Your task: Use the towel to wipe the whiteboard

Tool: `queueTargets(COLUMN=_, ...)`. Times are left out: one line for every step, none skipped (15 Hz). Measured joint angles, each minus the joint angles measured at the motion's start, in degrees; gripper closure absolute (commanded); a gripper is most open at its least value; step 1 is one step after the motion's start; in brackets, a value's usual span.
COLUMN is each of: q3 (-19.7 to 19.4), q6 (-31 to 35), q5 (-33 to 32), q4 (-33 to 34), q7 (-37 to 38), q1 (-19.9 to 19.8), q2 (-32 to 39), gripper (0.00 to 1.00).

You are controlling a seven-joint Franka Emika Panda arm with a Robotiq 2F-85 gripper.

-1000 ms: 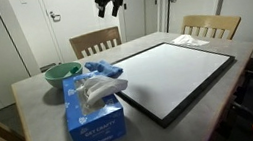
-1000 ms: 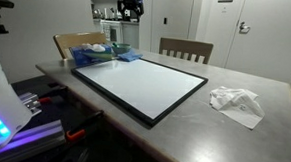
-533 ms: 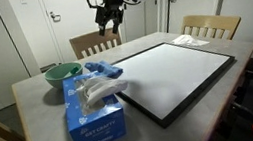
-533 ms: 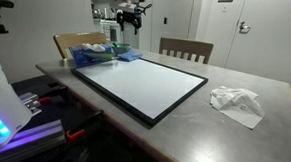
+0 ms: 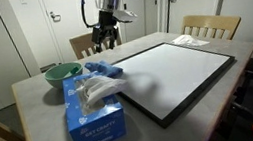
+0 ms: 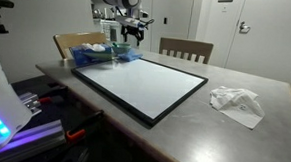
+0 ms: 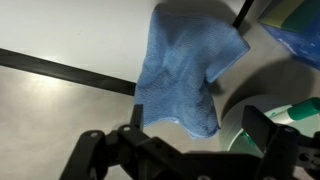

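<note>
The grey table (image 5: pixel 40 102) carries the large, flat, black-framed whiteboard (image 5: pixel 172 72). At one corner of the board, beside a round green bowl (image 5: pixel 62 74), lies the small crumpled blue cloth towel (image 7: pixel 180 70), one edge draped over the frame. Above the towel hangs the black tool (image 5: pixel 105 43), jaws spread wide, gripping nothing.

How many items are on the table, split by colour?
Blue: 2 (towel, tissue box)
Green: 1 (bowl)
White: 2 (whiteboard, crumpled paper)
Total: 5
</note>
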Motion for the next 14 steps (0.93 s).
queueTargets(q3=-0.05, q6=-0.86, q5=-0.91, q4=1.22, q7=1.31, q1=0.25, q2=0.81, gripper=0.00)
queueTargets(q3=-0.16, q6=-2.17, q5=-1.85, q4=2.44, q7=2.83, q1=0.70, q2=1.61, gripper=0.00)
queueTargets(q3=-0.36, q6=-3.84, q5=-2.85, q4=3.64, q7=4.69, q1=1.32, q2=2.26, gripper=0.00)
queueTargets(q3=-0.67, q6=-5.54, q5=-3.75, q4=4.66, q7=6.52, q1=2.07, q2=2.83, gripper=0.00)
queueTargets(q3=-1.02, q6=-7.12, q5=-4.52, q4=5.51, q7=8.35, q1=2.87, q2=3.24, gripper=0.00)
queueTargets(q3=-1.38, q6=-8.58, q5=-5.13, q4=6.34, q7=10.03, q1=3.63, q2=3.63, gripper=0.00)
queueTargets(q3=-1.69, q6=-9.67, q5=-5.62, q4=6.94, q7=11.49, q1=4.21, q2=3.99, gripper=0.00)
queueTargets(q3=-2.11, q6=-10.68, q5=-6.06, q4=7.38, q7=12.98, q1=4.72, q2=4.32, gripper=0.00)
queueTargets(q3=-2.57, q6=-11.44, q5=-6.40, q4=7.62, q7=14.35, q1=5.13, q2=4.62, gripper=0.00)
queueTargets(q3=-2.89, q6=-12.05, q5=-6.47, q4=7.79, q7=15.28, q1=5.36, q2=4.96, gripper=0.00)
queueTargets(q3=-3.07, q6=-12.32, q5=-6.48, q4=7.98, q7=16.02, q1=5.44, q2=5.46, gripper=0.00)
queueTargets(q3=-3.21, q6=-12.30, q5=-6.49, q4=8.07, q7=16.56, q1=5.46, q2=6.09, gripper=0.00)
queueTargets(q3=-3.26, q6=-12.21, q5=-6.49, q4=8.26, q7=16.90, q1=5.46, q2=6.77, gripper=0.00)
queueTargets(q3=-3.30, q6=-12.09, q5=-6.53, q4=8.57, q7=17.05, q1=5.52, q2=7.51, gripper=0.00)
